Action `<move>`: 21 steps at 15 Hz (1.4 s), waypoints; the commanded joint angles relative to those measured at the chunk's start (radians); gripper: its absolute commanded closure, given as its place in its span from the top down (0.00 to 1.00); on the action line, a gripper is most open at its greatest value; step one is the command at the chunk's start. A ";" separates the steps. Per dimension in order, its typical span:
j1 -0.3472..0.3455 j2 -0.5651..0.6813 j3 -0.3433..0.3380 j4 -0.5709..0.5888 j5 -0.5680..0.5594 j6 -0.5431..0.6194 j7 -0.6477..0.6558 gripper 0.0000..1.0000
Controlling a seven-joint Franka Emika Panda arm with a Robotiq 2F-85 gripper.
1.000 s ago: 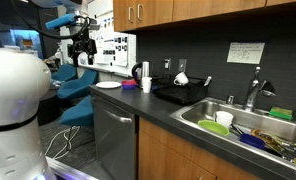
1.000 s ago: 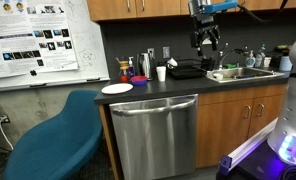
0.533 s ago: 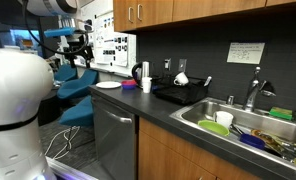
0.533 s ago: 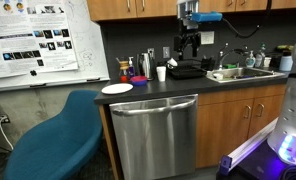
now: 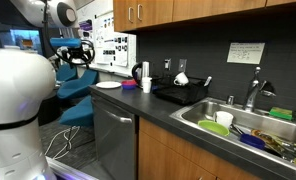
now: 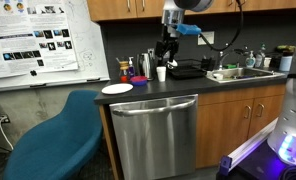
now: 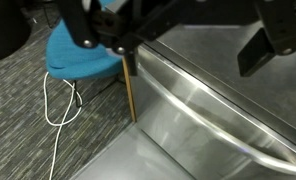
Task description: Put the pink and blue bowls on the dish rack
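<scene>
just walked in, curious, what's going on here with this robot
The robot arm is meant to put the small round pink and blue bowls onto the low black rectangular dish rack, but nothing is picked up yet. The bowls sit on the dark countertop beside a flat white plate. The gripper hangs in the air, jaws open and empty, its wrist camera looking down at the stainless steel dishwasher front.

This is an office or lab kitchenette. Wooden cabinets [image 6: 128, 8] hang above a dark counter [image 6: 188, 84], with a stainless dishwasher [image 6: 153, 135] under its front edge and a steel sink [image 5: 201, 114] near one end. Past the other end are a postered whiteboard [image 6: 38, 40], a blue chair [image 6: 58, 140] and carpet [image 7: 28, 110].
</scene>
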 commanded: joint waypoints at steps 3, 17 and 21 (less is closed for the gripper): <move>0.042 0.164 -0.033 0.105 0.034 0.145 -0.208 1.00; -0.007 0.492 -0.011 0.476 0.030 0.194 -0.476 1.00; -0.031 0.548 -0.005 0.602 0.040 0.202 -0.465 1.00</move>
